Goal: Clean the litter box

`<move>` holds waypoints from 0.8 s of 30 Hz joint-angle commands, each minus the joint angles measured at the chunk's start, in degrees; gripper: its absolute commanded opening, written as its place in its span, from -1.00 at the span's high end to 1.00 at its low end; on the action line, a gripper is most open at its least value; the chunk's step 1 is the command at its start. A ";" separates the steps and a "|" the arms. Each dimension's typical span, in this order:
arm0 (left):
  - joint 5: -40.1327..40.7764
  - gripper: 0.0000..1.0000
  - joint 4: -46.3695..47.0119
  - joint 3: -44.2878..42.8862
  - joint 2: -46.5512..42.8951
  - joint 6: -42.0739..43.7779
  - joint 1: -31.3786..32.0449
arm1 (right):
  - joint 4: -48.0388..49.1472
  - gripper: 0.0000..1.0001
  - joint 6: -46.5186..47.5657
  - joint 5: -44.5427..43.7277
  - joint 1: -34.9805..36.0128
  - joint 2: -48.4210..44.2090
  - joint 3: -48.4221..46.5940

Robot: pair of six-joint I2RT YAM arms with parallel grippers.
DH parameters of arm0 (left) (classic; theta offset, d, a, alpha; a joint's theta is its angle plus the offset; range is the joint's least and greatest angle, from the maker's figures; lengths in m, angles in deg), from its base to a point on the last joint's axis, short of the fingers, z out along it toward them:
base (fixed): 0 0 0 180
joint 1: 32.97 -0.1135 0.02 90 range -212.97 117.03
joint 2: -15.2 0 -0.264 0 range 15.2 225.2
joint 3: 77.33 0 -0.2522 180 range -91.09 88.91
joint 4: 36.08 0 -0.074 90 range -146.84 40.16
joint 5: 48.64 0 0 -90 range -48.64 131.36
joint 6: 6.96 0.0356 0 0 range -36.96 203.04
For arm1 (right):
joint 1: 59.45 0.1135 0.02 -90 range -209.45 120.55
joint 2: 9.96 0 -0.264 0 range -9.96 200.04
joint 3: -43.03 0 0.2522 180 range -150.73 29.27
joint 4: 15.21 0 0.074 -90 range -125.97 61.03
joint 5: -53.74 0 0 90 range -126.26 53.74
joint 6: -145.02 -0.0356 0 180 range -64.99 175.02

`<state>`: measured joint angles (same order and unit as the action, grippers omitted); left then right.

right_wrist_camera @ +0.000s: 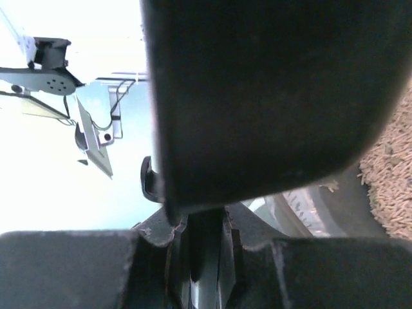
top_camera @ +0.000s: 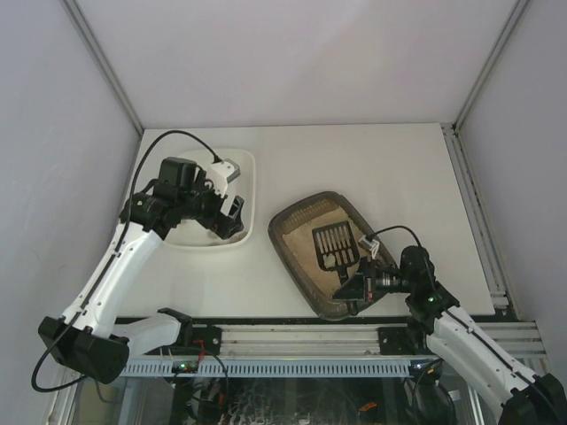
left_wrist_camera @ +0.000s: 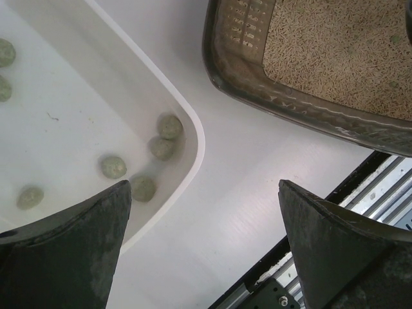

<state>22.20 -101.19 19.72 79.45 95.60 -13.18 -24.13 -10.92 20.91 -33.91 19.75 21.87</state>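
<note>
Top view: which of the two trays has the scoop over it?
The brown litter box on the right; the black scoop is held over it. The white tub has none.

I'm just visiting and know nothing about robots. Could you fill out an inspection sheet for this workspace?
Surface: white table, no spilled litter seen.
Job's things: litter box holds beige litter; black scoop is held over it; tub beside it holds greenish clumps.
Clutter: nothing seen.
End effectors: left end effector open over the tub's corner; right end effector shut on the scoop's handle.
Cables: black cable loops above the left arm; another arcs at the right wrist.
Surroundings: white walls, metal rail at the near edge.
</note>
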 commanded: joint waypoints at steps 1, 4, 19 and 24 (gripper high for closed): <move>0.70 -1.00 1.16 1.00 -1.88 -1.34 -0.30 | 10.39 1.00 -5.94 3.25 -6.26 -1.30 1.17; -0.04 -1.00 1.13 1.29 -2.00 -1.94 -0.62 | 2.65 1.00 -0.92 1.60 -3.05 0.00 -1.40; -7.96 -1.00 3.07 3.79 -3.27 -4.72 -5.90 | 12.80 1.00 -13.28 5.54 -4.89 6.44 -2.42; -12.90 -1.00 2.70 4.01 -3.25 -5.70 -8.10 | 18.91 1.00 -17.14 4.23 -3.34 12.75 -3.81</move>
<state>15.01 -100.32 22.58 77.50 91.58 -19.43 -13.81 -24.29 25.78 -37.83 28.58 20.50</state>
